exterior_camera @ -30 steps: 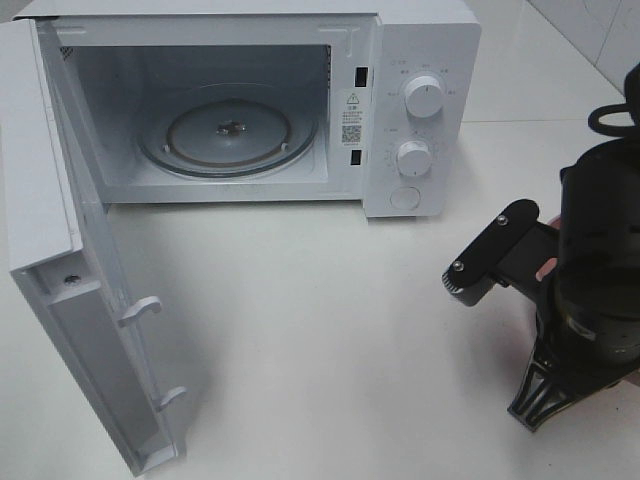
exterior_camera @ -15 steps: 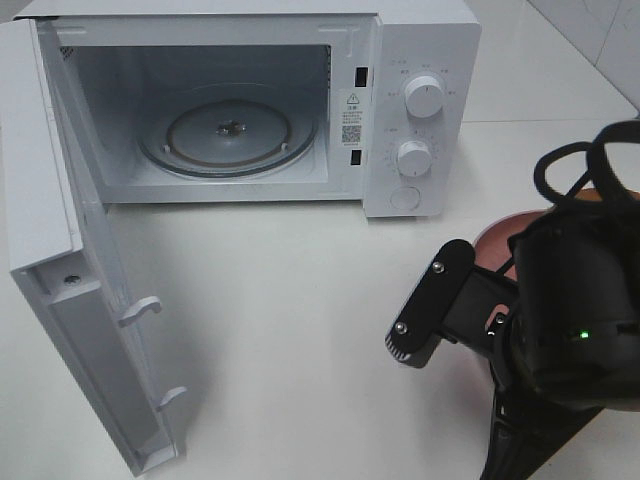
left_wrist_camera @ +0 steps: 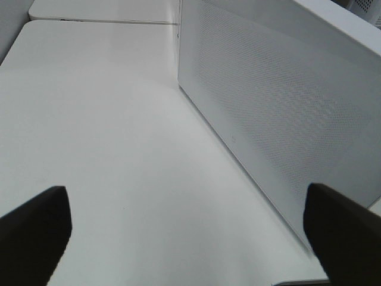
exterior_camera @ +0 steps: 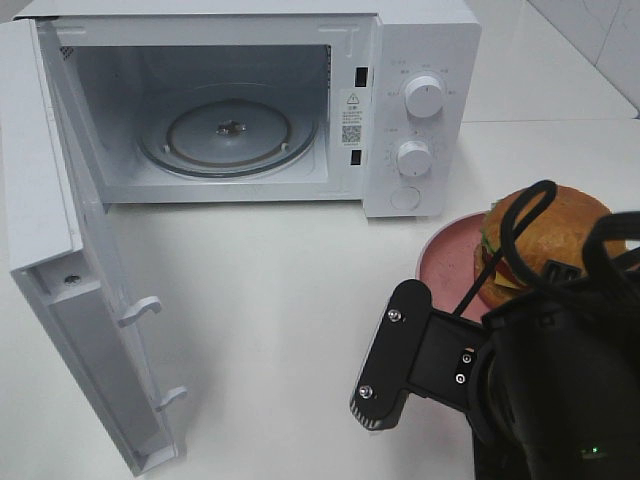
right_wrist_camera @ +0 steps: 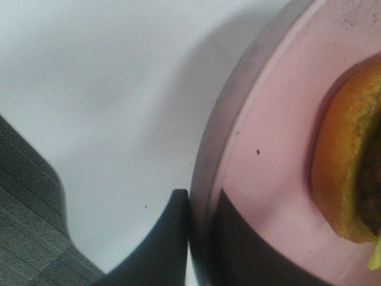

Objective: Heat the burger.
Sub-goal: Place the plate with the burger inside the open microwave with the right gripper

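Pink plate [right_wrist_camera: 268, 137] is sitting clamped at its rim by the right gripper [right_wrist_camera: 201, 205] — one finger is lying outside the rim and the other inside on the plate's floor, with the jaws narrowed to a pinch. The burger [right_wrist_camera: 345, 173] is resting on that plate, just beyond the inner finger and not touching it. The left gripper [left_wrist_camera: 187, 229] is hanging with jaws spread wide, holding nothing, and a white perforated panel [left_wrist_camera: 280, 119] is standing close beside one of its fingers. The microwave [exterior_camera: 425, 60] is standing with its door [exterior_camera: 45, 200] swung open and its turntable [exterior_camera: 228, 135] bare. Judgement: the opening is done and the plate is gripped — carrying it in, shutting the door and setting the dials are all remaining.
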`<action>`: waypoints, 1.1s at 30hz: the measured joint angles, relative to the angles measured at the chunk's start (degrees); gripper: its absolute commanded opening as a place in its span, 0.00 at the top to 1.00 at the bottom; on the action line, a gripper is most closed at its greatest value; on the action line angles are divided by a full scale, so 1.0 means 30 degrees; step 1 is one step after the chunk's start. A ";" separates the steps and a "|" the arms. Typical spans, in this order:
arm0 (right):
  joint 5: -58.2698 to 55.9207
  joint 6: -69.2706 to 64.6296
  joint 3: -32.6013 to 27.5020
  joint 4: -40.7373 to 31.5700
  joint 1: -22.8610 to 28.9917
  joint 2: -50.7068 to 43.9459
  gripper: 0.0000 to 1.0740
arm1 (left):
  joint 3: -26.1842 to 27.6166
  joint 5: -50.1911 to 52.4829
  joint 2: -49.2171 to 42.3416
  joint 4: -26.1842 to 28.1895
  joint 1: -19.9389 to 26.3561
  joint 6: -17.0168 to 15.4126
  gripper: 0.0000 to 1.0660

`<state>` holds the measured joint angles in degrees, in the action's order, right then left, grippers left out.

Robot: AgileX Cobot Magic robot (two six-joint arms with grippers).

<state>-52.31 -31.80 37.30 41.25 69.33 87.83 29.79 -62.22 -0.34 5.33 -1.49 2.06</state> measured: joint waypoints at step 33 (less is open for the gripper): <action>0.5691 0.7066 0.0000 0.3075 0.0076 0.0000 0.99 | 0.0000 0.0000 0.0000 0.0000 0.0000 0.0000 0.08</action>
<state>-35.24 -10.60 37.30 50.48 69.56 87.83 29.79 -62.22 -0.34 5.33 -1.49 2.06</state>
